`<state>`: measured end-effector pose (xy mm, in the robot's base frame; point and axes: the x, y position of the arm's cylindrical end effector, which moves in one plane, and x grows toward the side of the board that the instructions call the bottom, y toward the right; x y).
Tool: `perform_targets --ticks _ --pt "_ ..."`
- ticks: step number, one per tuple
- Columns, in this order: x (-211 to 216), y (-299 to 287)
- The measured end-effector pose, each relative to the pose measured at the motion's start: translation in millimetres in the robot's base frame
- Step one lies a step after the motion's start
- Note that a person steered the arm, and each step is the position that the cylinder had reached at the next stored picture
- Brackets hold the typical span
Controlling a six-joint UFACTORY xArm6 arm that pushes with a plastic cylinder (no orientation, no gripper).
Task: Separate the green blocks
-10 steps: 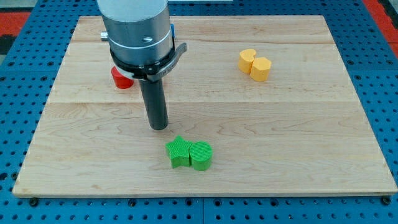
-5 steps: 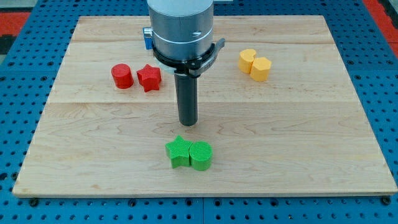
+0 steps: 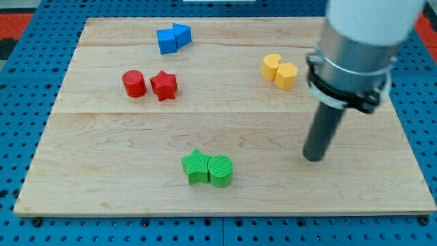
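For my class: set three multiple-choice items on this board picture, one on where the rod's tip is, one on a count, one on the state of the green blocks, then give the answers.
1. Where is my tip?
A. To the view's right of the green blocks
B. Between the red blocks
C. Touching the blue blocks

2. How many blocks lie on the board?
A. Six
B. Eight
C. Ten

3. The green star and green cylinder are:
A. Touching
B. Far apart
C. Stacked

Answers: A, the tip stands apart on their right; B, four colour pairs; A, no gap shows between them.
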<state>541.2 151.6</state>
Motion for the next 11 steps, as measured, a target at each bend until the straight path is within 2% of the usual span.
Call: perform_targets --ticks 1,4,5,8,9,10,11 --pt "26.4 13.2" --pt "38.2 -103.7" --pt "36.3 -116.1" --pt "-23.7 -116.1" --pt "-13.3 -73.5" --pt "56.9 -70.8" --pt "67.1 -119.2"
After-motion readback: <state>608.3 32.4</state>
